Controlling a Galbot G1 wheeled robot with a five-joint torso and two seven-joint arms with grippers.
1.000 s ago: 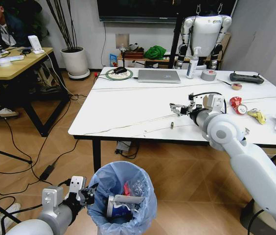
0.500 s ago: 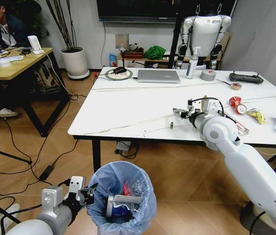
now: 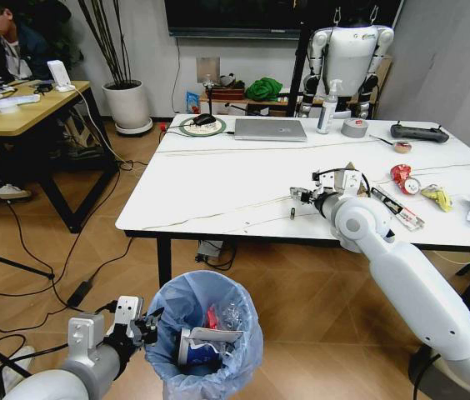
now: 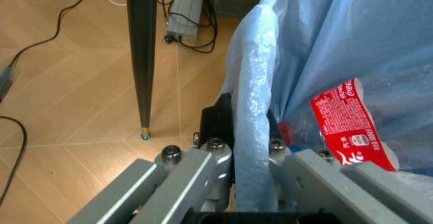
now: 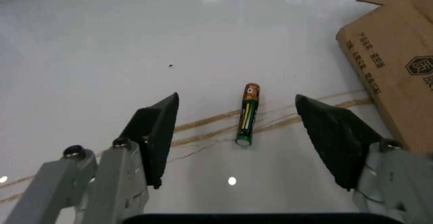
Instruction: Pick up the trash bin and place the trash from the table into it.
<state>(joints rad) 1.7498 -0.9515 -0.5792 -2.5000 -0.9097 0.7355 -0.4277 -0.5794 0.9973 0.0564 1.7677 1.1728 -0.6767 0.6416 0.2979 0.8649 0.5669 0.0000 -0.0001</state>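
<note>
Holding trash bin (image 3: 206, 333) low by its bag-covered rim, left gripper (image 3: 139, 327) pinched on it; paper cup (image 3: 197, 350) and red-label bottle (image 4: 352, 127) lie inside.
Right gripper (image 5: 247, 133) spread wide over a small battery (image 5: 248, 114) on the table (image 3: 218, 179), cardboard (image 5: 392, 51) beside, cut off at edge.

Trash bin (image 3: 206, 337): blue-bagged, upright, holding cup and bottle. Table (image 3: 218, 187): white marble; crushed red can (image 3: 402, 177), battery (image 5: 247, 113) on top.
</note>
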